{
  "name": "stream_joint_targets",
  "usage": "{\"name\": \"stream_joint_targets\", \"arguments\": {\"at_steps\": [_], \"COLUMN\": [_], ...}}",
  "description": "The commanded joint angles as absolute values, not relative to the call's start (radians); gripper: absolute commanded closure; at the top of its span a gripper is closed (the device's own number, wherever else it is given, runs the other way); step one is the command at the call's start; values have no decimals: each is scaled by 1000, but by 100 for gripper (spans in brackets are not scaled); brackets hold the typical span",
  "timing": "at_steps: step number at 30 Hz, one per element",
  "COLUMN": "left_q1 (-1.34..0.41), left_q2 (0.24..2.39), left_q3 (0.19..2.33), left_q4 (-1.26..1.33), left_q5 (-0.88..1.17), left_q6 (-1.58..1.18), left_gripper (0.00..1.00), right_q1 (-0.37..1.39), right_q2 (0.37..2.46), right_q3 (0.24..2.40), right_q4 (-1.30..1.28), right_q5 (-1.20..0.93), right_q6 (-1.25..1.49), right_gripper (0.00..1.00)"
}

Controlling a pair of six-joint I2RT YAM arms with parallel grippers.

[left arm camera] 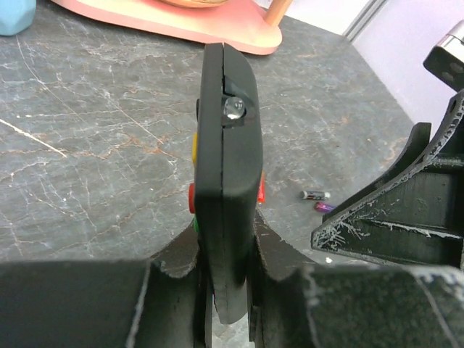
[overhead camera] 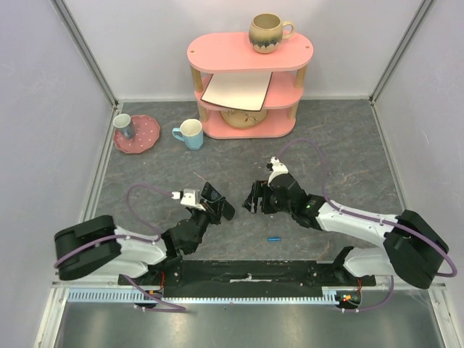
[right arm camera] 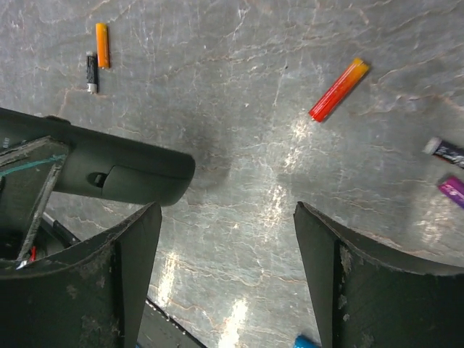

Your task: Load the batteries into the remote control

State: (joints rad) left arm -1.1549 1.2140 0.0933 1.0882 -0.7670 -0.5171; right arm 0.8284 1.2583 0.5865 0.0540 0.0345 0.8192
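The left end effector (left arm camera: 226,290) is clamped on the remote control (left arm camera: 225,152), held edge up. The right end effector (right arm camera: 226,254) stands open, with a red-orange battery (right arm camera: 338,89) ahead of it on the tabletop (right arm camera: 239,109).

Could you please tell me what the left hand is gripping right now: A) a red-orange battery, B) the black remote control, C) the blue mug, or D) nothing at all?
B: in the left wrist view, the left hand is clamped on the black remote control, which is seen edge-on between its fingers.
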Motion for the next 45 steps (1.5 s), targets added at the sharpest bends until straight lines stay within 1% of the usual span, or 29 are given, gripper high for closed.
{"name": "stream_joint_targets", "arguments": {"at_steps": [1, 3, 7, 13, 20, 24, 30, 36, 45], "left_q1": [-1157, -1158, -1160, -1166, -1184, -1189, -1193, -1196, -1196], "left_q2": [1350, 1391, 1440, 1460, 1463, 1468, 1488, 1476, 1451], "left_q3": [106, 109, 133, 169, 183, 186, 180, 173, 163], "left_q4": [1452, 1515, 1514, 1505, 1474, 1470, 1436, 1372, 1264], "left_q5": [-821, -825, -847, -880, -916, -920, -949, -1000, -1014], "left_q6": [-350, -318, -258, -180, -146, -161, -231, -305, -417], "left_gripper": [98, 98, 98, 98, 98, 98, 98, 98, 98], "right_q1": [830, 831, 831, 841, 853, 853, 851, 851, 851], "right_q2": [1307, 1328, 1367, 1462, 1503, 1514, 1534, 1571, 1603], "right_q3": [656, 676, 716, 746, 727, 709, 722, 712, 698], "right_q4": [124, 136, 144, 149, 190, 274, 290, 307, 359], "right_q5": [-41, -49, -61, -95, -95, -107, -87, -86, -117], "right_q6": [871, 877, 885, 913, 940, 979, 989, 991, 1005], "right_gripper": [18, 19, 19, 21, 23, 23, 21, 22, 23]}}
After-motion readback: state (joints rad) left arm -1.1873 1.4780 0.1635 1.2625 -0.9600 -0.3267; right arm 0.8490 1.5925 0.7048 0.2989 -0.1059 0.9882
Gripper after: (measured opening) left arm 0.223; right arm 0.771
